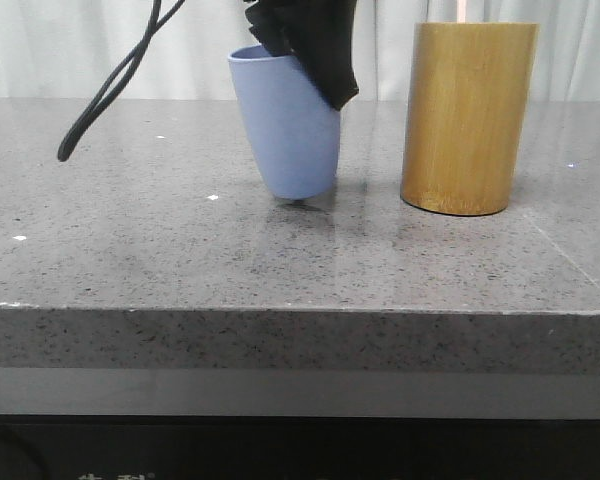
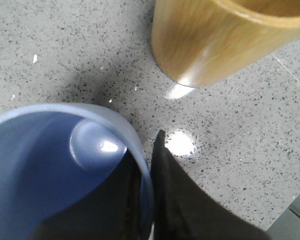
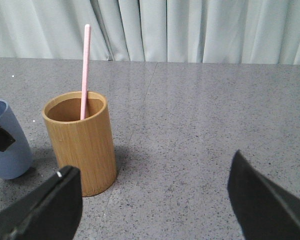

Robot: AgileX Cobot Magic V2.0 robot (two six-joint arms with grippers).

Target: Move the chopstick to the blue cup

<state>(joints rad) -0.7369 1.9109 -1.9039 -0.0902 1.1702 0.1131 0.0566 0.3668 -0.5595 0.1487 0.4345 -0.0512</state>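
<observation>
The blue cup (image 1: 290, 130) is tilted, with its base just off or barely touching the table. My left gripper (image 1: 325, 75) is shut on its rim. In the left wrist view one finger is inside the cup (image 2: 40, 165) and the other outside it, with the left gripper (image 2: 146, 155) pinching the wall. One pale pink chopstick (image 3: 85, 70) stands in the tan bamboo holder (image 3: 82, 145), and its tip shows in the front view (image 1: 461, 8). My right gripper (image 3: 152, 170) is open and empty, low over the table, to the right of the holder.
The bamboo holder (image 1: 468, 118) stands right of the cup with a small gap between them, and it also shows in the left wrist view (image 2: 215, 40). A black cable (image 1: 110, 90) hangs at the left. The table's front edge (image 1: 300, 310) is near. A curtain hangs behind.
</observation>
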